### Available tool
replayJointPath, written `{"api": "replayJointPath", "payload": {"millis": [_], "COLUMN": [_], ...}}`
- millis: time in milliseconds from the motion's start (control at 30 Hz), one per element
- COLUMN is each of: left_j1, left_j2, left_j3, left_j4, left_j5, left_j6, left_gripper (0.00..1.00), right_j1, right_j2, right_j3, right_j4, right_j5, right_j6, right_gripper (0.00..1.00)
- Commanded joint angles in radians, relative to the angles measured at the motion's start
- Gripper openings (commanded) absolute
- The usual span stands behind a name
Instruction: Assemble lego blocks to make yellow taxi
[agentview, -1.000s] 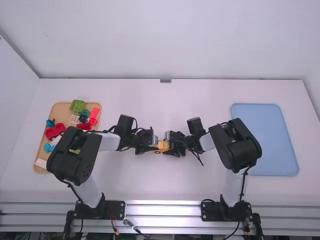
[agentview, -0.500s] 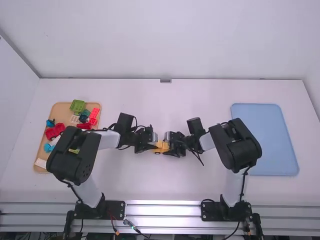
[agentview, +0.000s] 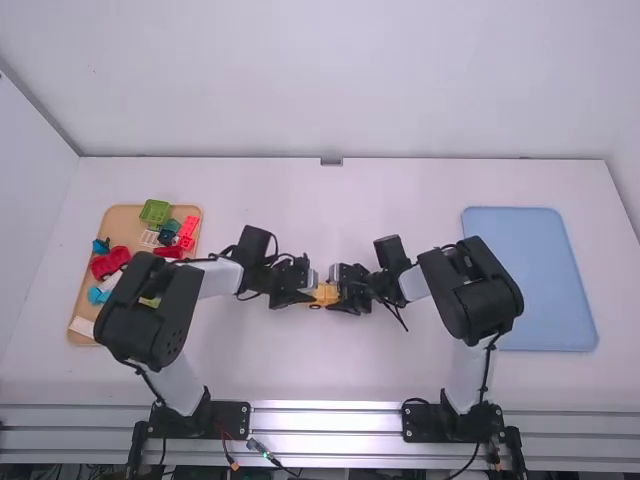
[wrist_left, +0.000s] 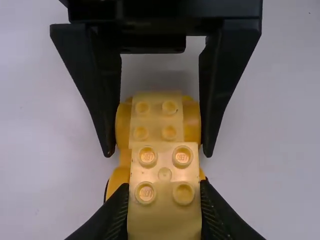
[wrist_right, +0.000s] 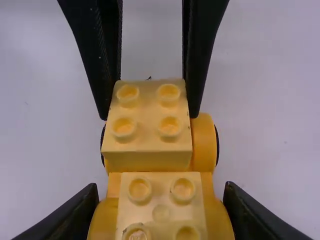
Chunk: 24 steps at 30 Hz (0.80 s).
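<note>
In the high view a small yellow car (agentview: 325, 292) is on the table between my left gripper (agentview: 303, 290) and my right gripper (agentview: 343, 289). In the left wrist view, my left gripper (wrist_left: 163, 192) is closed on the sides of a studded yellow block (wrist_left: 164, 167) above one end of the wheeled base. My right gripper (wrist_right: 161, 200) grips the base's other end (wrist_right: 107, 222) by its rounded sides, in the right wrist view; a pale studded block (wrist_right: 161, 195) lies on that end. Whether the left block is pressed fully down, I cannot tell.
A wooden tray (agentview: 77, 298) at the left holds several loose pieces, including a green block (agentview: 155, 211) and a red one (agentview: 104, 264). Far to the right lies a blue tray (agentview: 532, 275). Both forearms flank the car low over the table.
My left arm has shifted slightly, its wrist now a touch farther right than half a second ago, still at the yellow car. The right arm has kept still.
</note>
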Motion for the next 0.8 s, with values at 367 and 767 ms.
{"api": "replayJointPath", "payload": {"millis": [367,767], "left_j1": [-0.013,-0.012], "left_j2": [0.039,0.039], "left_j3": [0.006,0.006], "left_j4": [0.019,0.019], "left_j5": [-0.002,-0.018], "left_j6": [0.004,0.004], "left_gripper": [0.22,0.3], "right_j1": [0.003,0.003], "right_j2": [0.015,0.015], "right_j3": [0.006,0.006], "right_j4": [-0.012,-0.012], "right_j5": [0.005,0.001], "right_j6": [-0.016,-0.017], "right_gripper": [0.53,0.53]}}
